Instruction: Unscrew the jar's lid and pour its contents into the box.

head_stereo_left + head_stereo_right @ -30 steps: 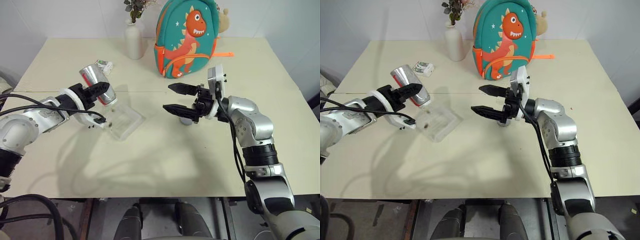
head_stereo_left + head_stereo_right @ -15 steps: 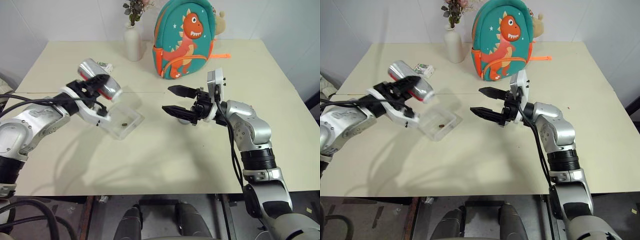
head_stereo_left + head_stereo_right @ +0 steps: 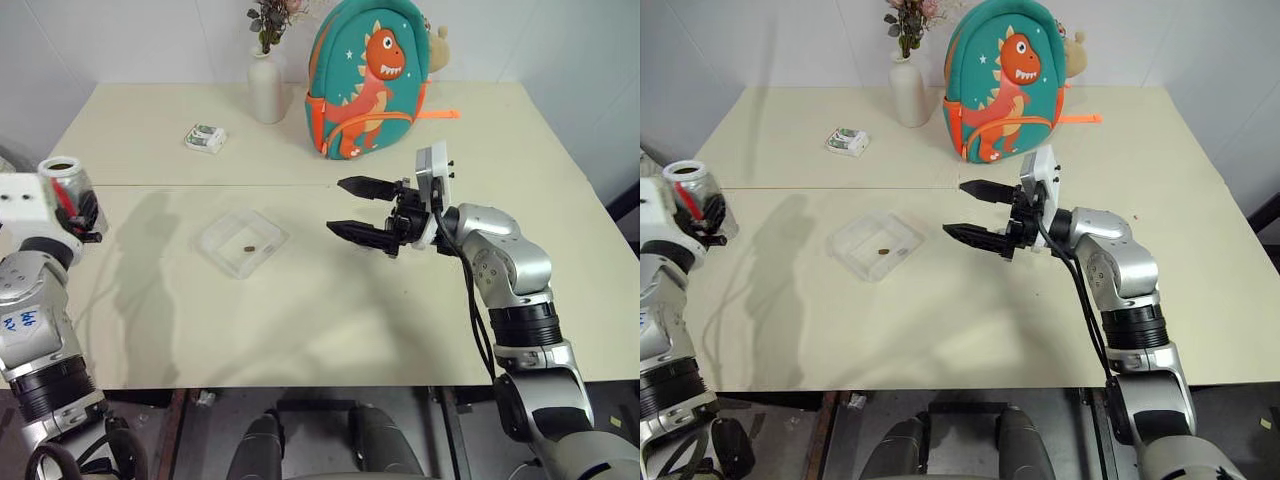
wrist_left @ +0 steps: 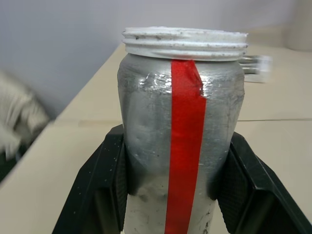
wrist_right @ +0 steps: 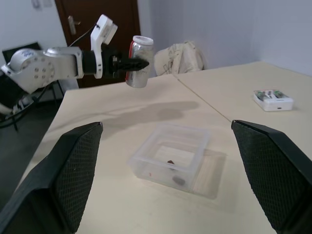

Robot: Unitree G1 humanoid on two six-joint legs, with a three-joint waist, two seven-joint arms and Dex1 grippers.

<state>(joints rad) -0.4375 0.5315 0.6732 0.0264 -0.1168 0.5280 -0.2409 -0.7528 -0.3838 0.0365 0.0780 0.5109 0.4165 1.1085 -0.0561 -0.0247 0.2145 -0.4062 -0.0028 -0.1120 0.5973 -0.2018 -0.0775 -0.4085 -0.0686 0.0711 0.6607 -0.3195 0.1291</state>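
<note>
**Jar upright in left claw, right claw wide open**

Cream bench (image 3: 330, 310), white walls behind. Left claw (image 4: 173, 195) is clamped on the small silver-looking cylindrical jar with a red tape stripe (image 4: 181, 141). Black fingers (image 4: 105, 190) press both sides of the body. Jar is upright, white threaded neck on top, no cap on it, held at the bench's left edge, well apart from the box.

Right claw (image 3: 362, 208) hangs above the bench's middle, pointing left, fingers spread wide, holding and touching nothing.

Shallow square clear plastic box with rounded corners (image 3: 243, 242) sits flat on the bench between the two claws, nearer the right one. A small dark brown bit lies on its floor.

Back of the bench: white ceramic vase with dried flowers (image 3: 266, 85), teal dinosaur backpack with orange trim (image 3: 372, 75), small white-and-green packet (image 3: 205, 138) lying flat, well behind the box.
</note>
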